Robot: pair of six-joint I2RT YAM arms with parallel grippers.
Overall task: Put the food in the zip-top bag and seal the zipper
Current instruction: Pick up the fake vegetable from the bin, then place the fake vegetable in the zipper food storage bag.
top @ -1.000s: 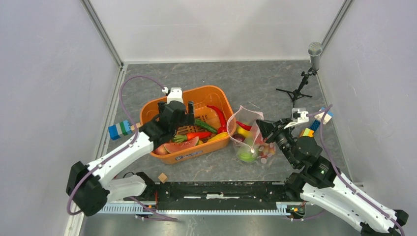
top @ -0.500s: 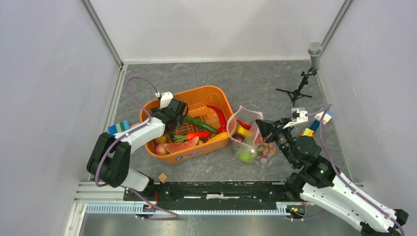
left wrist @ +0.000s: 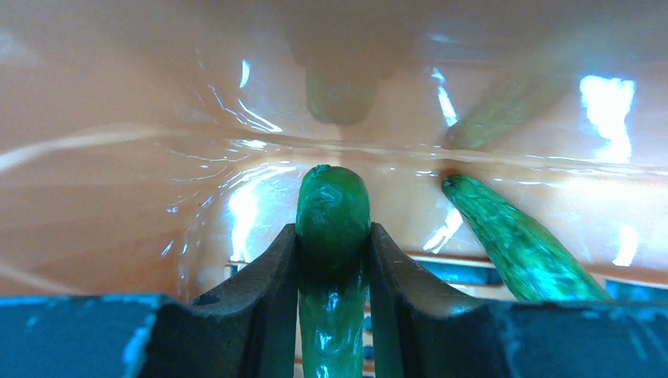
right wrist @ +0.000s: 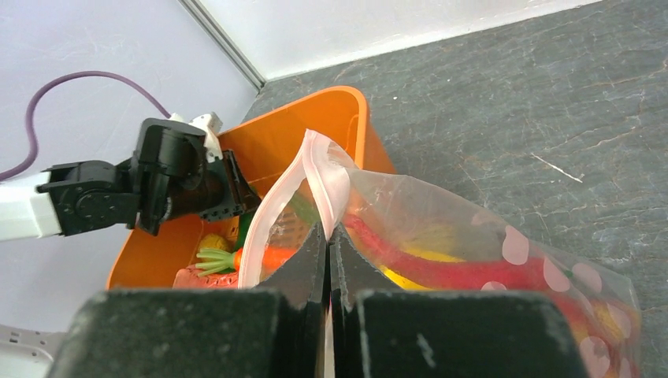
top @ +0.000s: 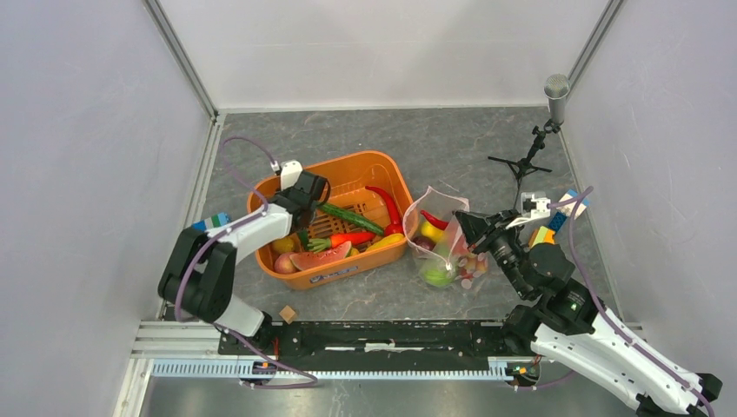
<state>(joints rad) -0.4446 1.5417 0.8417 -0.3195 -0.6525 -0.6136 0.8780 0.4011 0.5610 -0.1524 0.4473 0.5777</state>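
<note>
Worktop: grey marbled slab (top: 434, 148) between pale walls.
Orange tub (top: 382, 165): left of centre, toward the left edge.
Left gripper (left wrist: 333, 230): inside the tub, jaws closed on a green cucumber (left wrist: 333, 201); a second cucumber (left wrist: 512, 236) lies just beside it.
Right gripper (right wrist: 329, 236): pinching the zipper (right wrist: 327, 169) and holding the mouth up and open.
Zip-top bag (right wrist: 473, 228): right of centre, just beside the tub.
Done: red chilli (top: 437, 223), yellow piece (top: 429, 232) and green melon (top: 437, 274) are bagged.
Left: tub chilli (top: 385, 202), carrot (top: 348, 238), watermelon slice (top: 320, 258) and both cucumbers; sealing not yet done, so I judge it midway.
Writing: tub label (top: 335, 274), too small to read.
</note>
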